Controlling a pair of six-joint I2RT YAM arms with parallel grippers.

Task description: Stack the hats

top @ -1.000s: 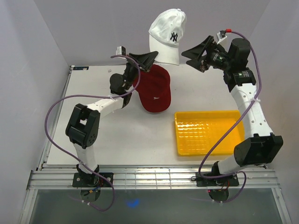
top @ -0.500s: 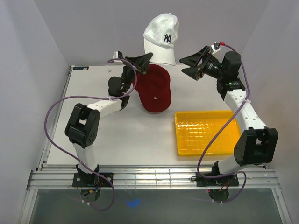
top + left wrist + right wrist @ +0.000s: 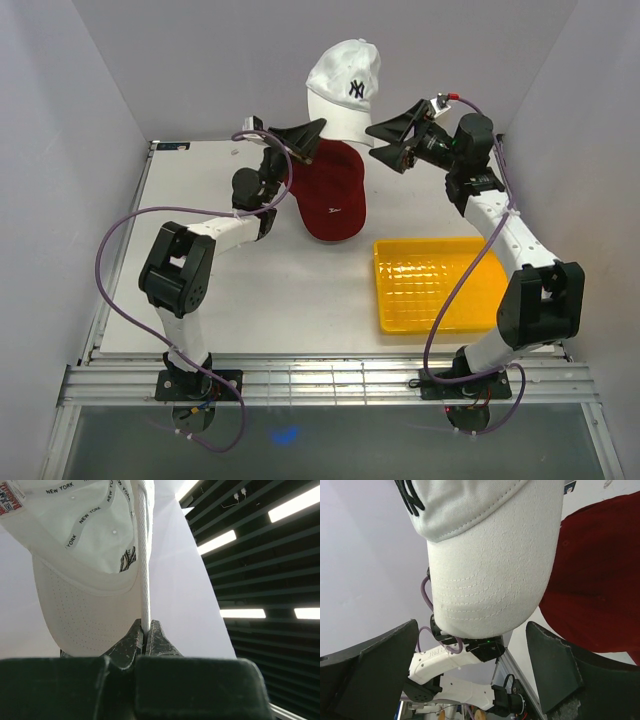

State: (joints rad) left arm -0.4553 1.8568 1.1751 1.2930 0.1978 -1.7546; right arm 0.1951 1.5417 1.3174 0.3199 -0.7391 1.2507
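Top external view is showing the left gripper (image 3: pixel 318 128) pinching the brim edge of the white hat (image 3: pixel 345 85), its jaws pressed together on the fabric and the cap's crown rising just above its fingertips. The right gripper (image 3: pixel 382 146) is hovering with its jaws spread wide, and the white hat's brim is hanging just ahead of them, touching neither finger. The red hat (image 3: pixel 330 195) is lying lower down, just beneath the left gripper and near the right one.
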